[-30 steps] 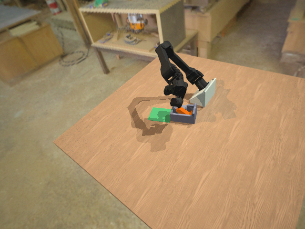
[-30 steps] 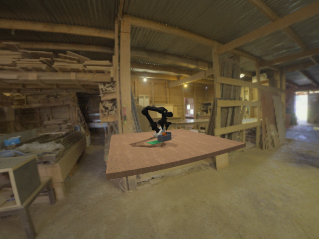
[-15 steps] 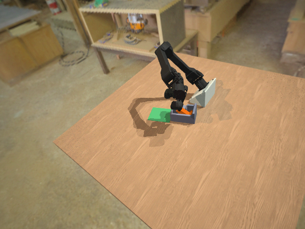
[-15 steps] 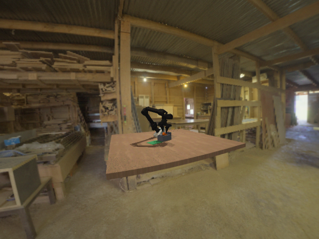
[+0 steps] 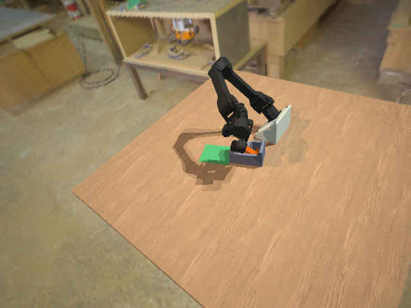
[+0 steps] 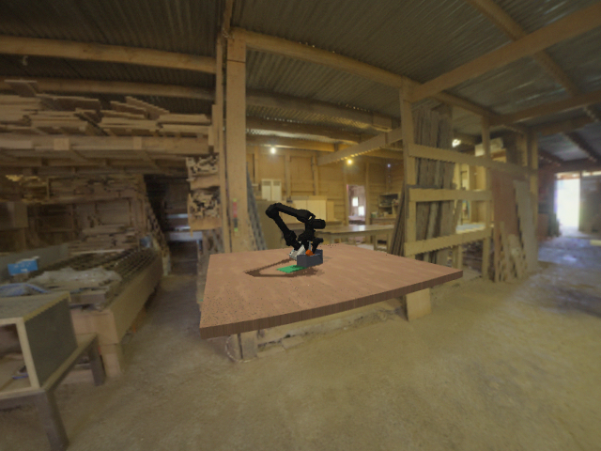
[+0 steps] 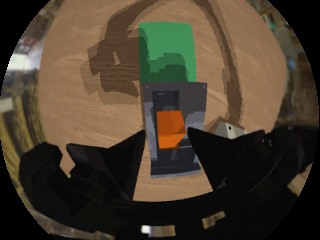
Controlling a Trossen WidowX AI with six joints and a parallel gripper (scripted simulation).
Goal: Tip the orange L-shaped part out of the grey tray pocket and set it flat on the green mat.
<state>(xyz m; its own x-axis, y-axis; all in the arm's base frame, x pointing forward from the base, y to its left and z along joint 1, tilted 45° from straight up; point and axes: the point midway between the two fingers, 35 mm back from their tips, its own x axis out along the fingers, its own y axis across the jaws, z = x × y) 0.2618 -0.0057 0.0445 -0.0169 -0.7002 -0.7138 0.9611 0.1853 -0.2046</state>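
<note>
The orange part (image 5: 251, 150) (image 6: 309, 253) (image 7: 170, 122) lies tilted in the grey tray (image 5: 245, 160) (image 6: 310, 258) (image 7: 198, 112). Its end toward the mat is raised; its other end is low in the tray. The green mat (image 5: 212, 152) (image 6: 286, 269) (image 7: 167, 37) lies flat beside the tray, with nothing on it but shadow. My gripper (image 5: 243, 150) (image 7: 167, 131) is partly open and empty, over the tray. In the wrist view its two fingertips appear on either side of the orange part, with gaps. In the top view the gripper hides part of the raised end.
The pale wedge-shaped arm base (image 5: 282, 126) (image 7: 229, 129) stands close to the tray, on the side away from the mat. The tray has upright walls around the part. The wooden table (image 5: 265, 215) (image 6: 339, 286) carries the tray, mat and base.
</note>
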